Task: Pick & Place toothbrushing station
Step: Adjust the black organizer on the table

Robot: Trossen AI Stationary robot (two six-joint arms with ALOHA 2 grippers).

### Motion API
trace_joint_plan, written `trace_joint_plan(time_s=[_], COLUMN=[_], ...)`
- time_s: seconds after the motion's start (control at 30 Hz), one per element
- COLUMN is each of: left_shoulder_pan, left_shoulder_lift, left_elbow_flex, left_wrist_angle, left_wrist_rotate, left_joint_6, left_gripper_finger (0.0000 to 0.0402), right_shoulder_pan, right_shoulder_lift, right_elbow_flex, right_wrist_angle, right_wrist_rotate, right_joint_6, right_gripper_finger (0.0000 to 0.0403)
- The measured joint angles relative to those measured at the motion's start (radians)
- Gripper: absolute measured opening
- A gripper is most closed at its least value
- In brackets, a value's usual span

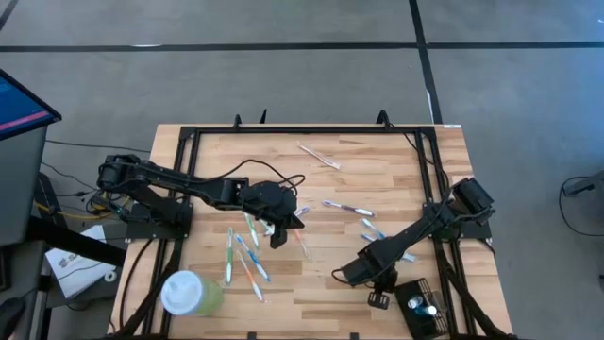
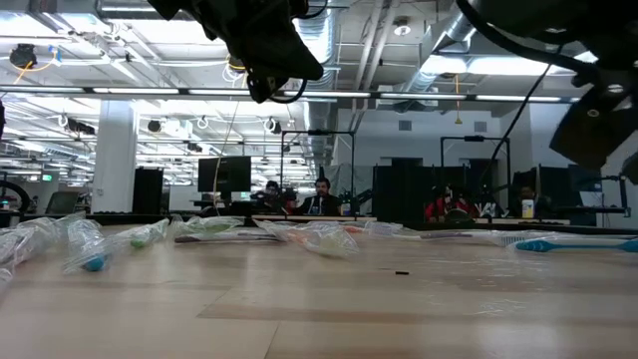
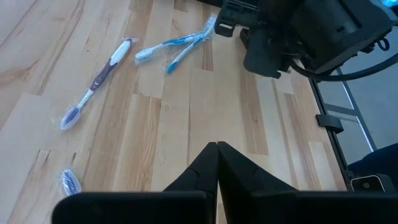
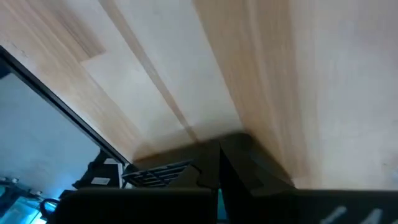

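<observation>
Down at the lower right of the overhead frame, the toothbrushing station (image 1: 424, 307) sits at the near right corner of the wooden surface (image 1: 377, 165). It is a small black holder with a grid top, and nothing grips it yet. My right hand (image 1: 379, 298) hangs just beside it, fingers pressed together and empty, the arm folded low and angled toward the holder, I judge to line up a grasp. My left hand (image 1: 277, 238) hovers near the frame's centre above a scatter of wrapped toothbrushes (image 1: 247, 257), also pinched closed on nothing, its arm stretched out from the left edge. A pale green cup (image 1: 189, 294) stands at lower left, well apart from both.
</observation>
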Motion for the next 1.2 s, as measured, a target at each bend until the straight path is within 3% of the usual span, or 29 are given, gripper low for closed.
trace_joint_plan(time_s=[0.3, 0.43, 1.2], left_shoulder_pan=[0.005, 0.005, 0.037], left_shoulder_lift=[-0.010, -0.021, -0.049], left_elbow_flex=[0.001, 0.001, 0.000], left_wrist_angle=[0.004, 0.002, -0.006], left_wrist_rotate=[-0.022, -0.043, -0.064], left_joint_6=[0.000, -0.002, -0.011], left_gripper_finger=[0.0001, 0.0001, 0.0001], right_shoulder_pan=[0.001, 0.002, 0.009], right_shoulder_lift=[0.004, 0.004, 0.004], right_elbow_flex=[-0.017, -0.057, -0.108], right_wrist_angle=[0.035, 0.104, 0.023], right_wrist_rotate=[0.002, -0.048, -0.123], right_joint_6=[-0.004, 0.012, 0.004], right_gripper_finger=[0.0000, 0.0000, 0.0000])
